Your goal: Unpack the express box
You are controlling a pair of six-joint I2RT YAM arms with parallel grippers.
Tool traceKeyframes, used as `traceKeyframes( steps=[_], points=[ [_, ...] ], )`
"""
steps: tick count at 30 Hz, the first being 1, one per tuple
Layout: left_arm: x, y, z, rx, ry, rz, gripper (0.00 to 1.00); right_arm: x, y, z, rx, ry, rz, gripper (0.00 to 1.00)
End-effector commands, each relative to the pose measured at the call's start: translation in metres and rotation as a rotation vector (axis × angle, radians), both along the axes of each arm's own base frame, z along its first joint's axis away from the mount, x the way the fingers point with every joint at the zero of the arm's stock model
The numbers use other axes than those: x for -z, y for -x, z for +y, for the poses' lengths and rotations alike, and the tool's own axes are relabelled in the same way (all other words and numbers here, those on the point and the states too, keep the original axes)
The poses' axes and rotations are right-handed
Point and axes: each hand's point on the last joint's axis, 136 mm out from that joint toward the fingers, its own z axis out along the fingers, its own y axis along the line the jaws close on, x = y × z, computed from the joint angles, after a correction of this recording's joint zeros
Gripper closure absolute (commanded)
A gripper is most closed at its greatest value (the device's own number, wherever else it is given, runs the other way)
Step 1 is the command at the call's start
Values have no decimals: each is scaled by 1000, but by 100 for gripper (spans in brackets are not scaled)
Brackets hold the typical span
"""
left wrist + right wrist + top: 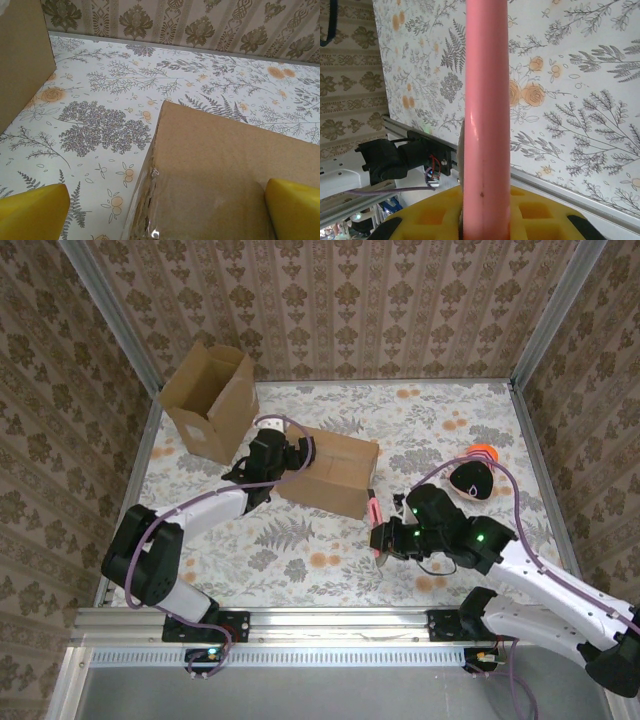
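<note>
My left gripper point(292, 453): jaws wide open over the 9 o'clock end of the lying box point(338, 472). My right gripper point(381, 539): clamped on a pink stick point(487, 100) pointing 12 o'clock.

Floral worktop point(300, 550) with two cartons and two small items.

Wears a pale covering printed with grey ferns and orange blossoms, and ends at a metal rail point(320, 618) along the near edge. Carries an open carton point(210, 400) standing upright at the far left corner, flaps raised. Bears a brown box point(335, 472) lying near the middle, just beside that carton. Holds, well apart on the right, a black item point(472, 480) with an orange item point(481, 452) just beyond it.
</note>
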Motion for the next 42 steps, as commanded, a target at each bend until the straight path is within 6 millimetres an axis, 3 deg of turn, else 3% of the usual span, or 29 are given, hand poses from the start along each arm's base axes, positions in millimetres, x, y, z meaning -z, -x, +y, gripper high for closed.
traceKeyframes(
  steps=[1,7,13,20,25,31,38,42],
  points=[
    [137,71,44,30,-311,436,0,4,8,-11,6,34,14,100],
    [133,68,42,42,-311,420,0,-2,-8,-30,53,63,-47,100],
    [123,64,37,56,-298,398,0,6,-41,-50,132,21,-107,100],
    [108,59,29,83,-266,356,0,45,-79,-72,239,18,-117,100],
    [88,50,20,105,-249,314,0,74,-95,-92,309,87,-104,100],
    [62,39,11,125,-238,267,0,105,-100,-109,370,155,-71,100],
    [27,28,2,153,-227,208,0,134,-101,-114,391,186,-13,100],
    [-3,23,-3,176,-219,155,0,147,-104,-114,392,201,15,100]
  ],
)
